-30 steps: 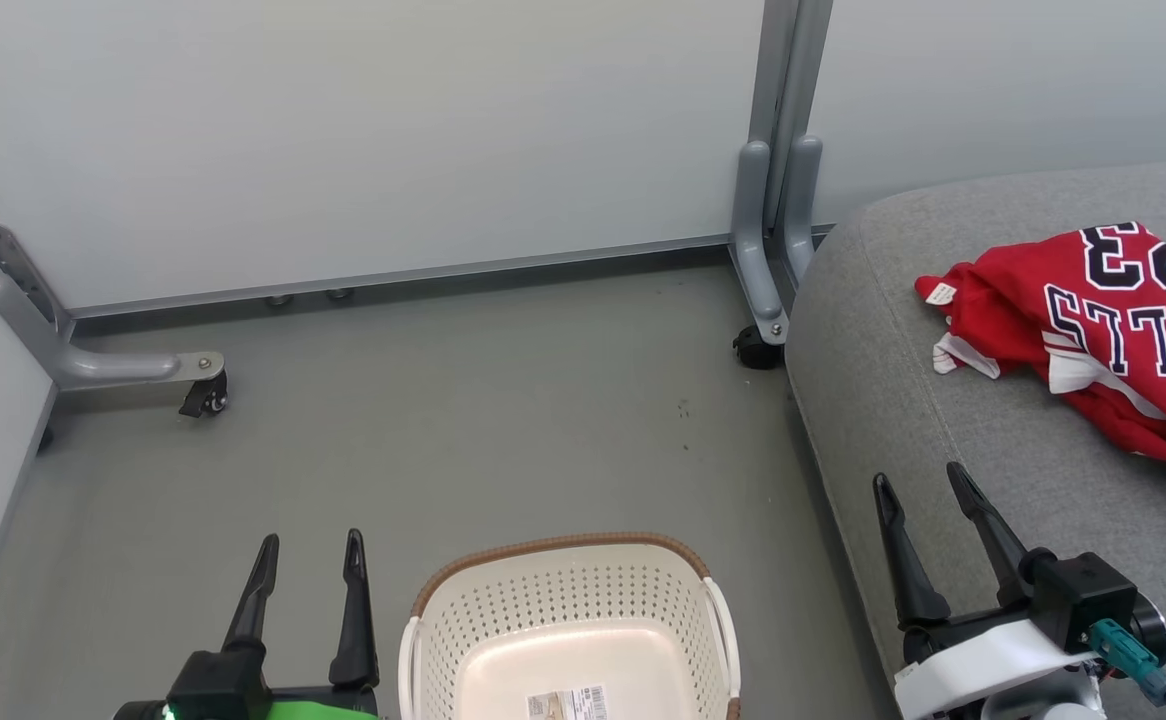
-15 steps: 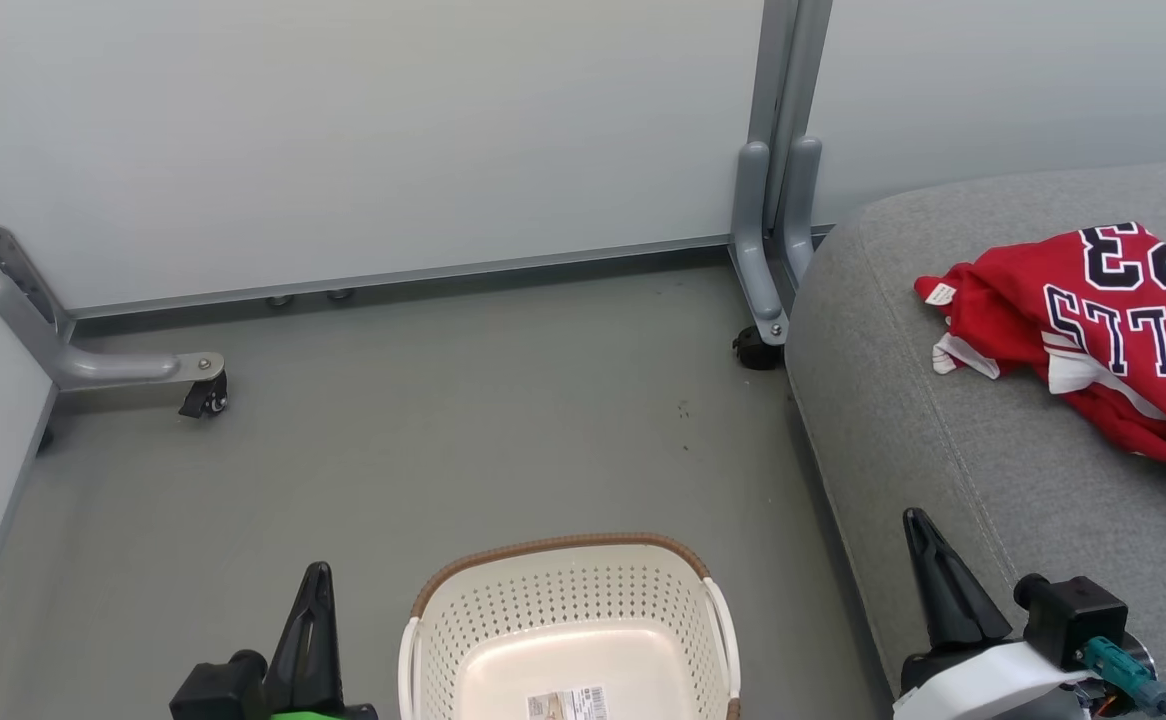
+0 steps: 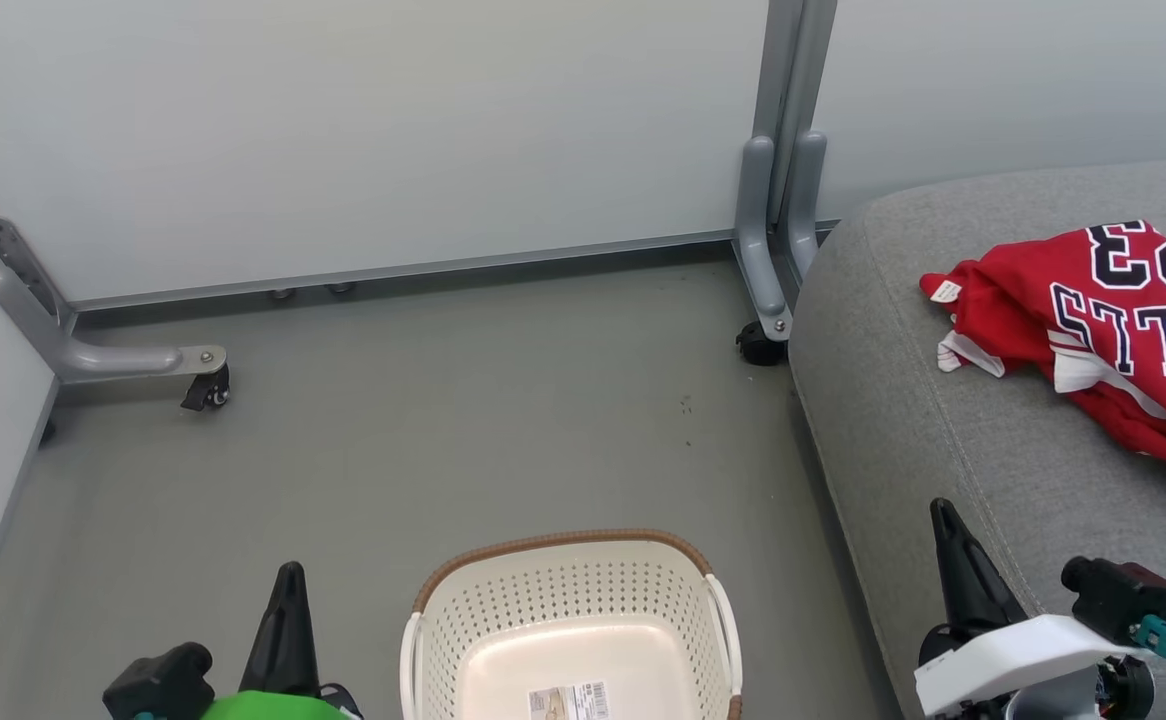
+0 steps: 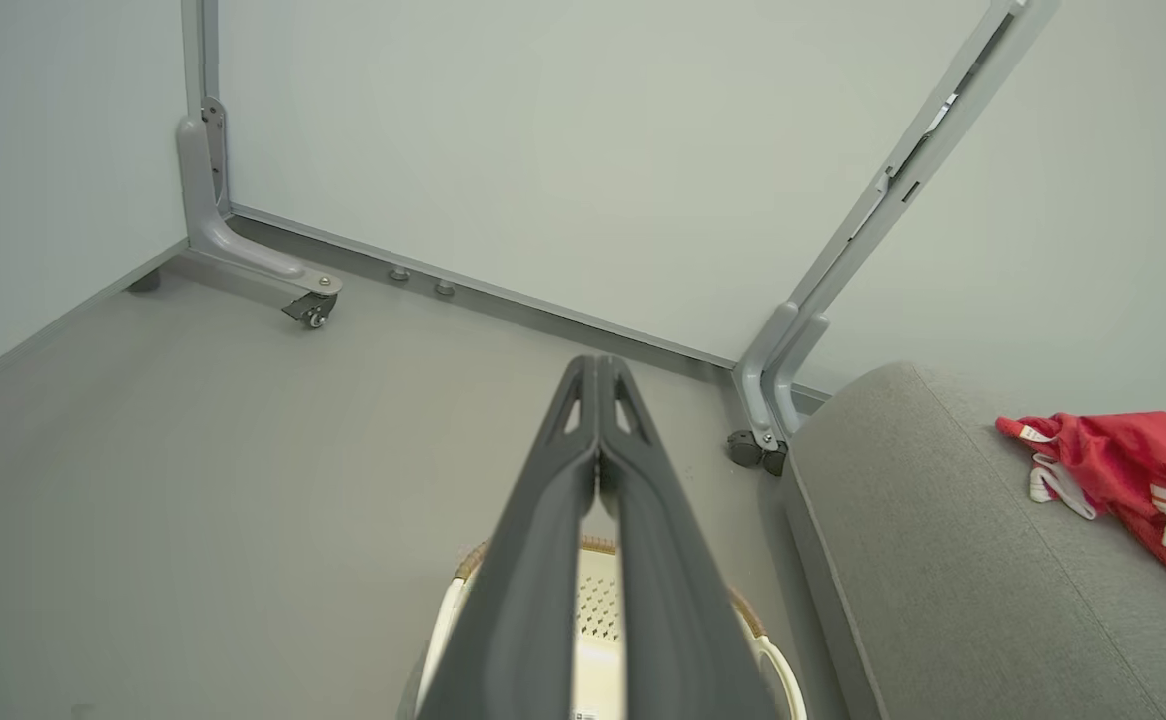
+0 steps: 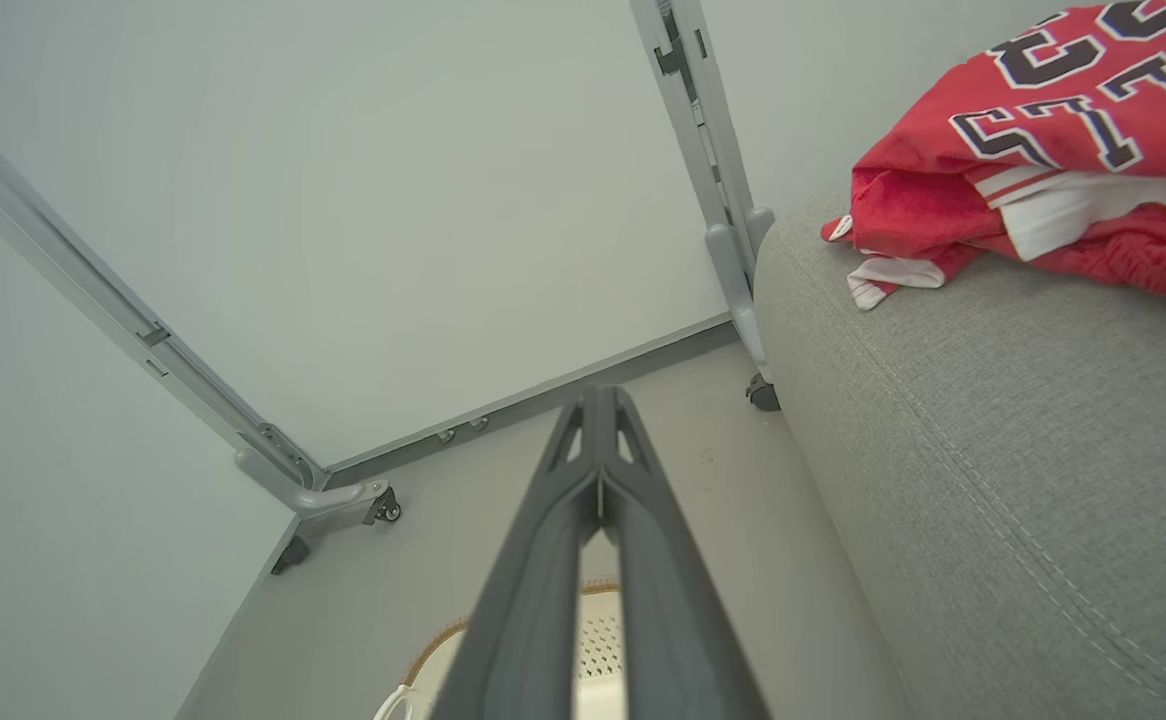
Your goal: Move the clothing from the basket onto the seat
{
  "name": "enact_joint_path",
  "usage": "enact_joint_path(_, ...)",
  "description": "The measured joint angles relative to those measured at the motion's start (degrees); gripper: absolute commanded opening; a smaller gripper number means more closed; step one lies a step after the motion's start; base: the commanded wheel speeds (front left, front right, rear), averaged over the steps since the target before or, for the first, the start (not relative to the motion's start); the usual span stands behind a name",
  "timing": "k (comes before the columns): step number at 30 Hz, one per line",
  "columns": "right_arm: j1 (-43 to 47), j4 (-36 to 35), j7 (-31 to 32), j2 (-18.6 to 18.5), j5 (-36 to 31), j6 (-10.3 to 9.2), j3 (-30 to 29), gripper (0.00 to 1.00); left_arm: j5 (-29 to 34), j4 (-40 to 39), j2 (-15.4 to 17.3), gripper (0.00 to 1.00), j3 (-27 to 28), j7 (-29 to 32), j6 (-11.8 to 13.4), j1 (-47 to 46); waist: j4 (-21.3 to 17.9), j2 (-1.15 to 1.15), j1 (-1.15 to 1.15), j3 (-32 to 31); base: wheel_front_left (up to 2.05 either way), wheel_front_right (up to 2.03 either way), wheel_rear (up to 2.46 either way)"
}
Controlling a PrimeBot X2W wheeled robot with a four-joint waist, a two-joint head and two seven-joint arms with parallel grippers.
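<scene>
Left gripper [image 3: 290, 575]: jaws closed, fingers pressed together, positioned beside the basket [image 3: 553, 542], which stands on the floor [image 3: 443, 420]. Right gripper [image 3: 943, 512]: jaws closed, positioned over the near edge of the seat [image 3: 893, 420]. The clothing [image 3: 1113, 320] lies crumpled on the seat, well apart from both grippers.

Grey floor [image 3: 503, 420] lies ahead of the jaws. Beyond it stand pale panels [image 3: 393, 130], a castored foot [image 3: 133, 358] ahead of the left jaws, and a post [image 3: 778, 200] nearer the right jaws.
</scene>
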Motion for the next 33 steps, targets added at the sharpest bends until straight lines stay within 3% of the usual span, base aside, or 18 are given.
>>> enact_joint_path(33, -3.8, 1.5, 6.2, 0.2, 27.0, -0.01, -3.4, 0.00, -27.1, 1.4, 0.6, 0.00, 3.8, 6.4, -2.6, -4.6, 0.7, 0.00, 0.00, 1.0, 0.00, 0.00, 0.00)
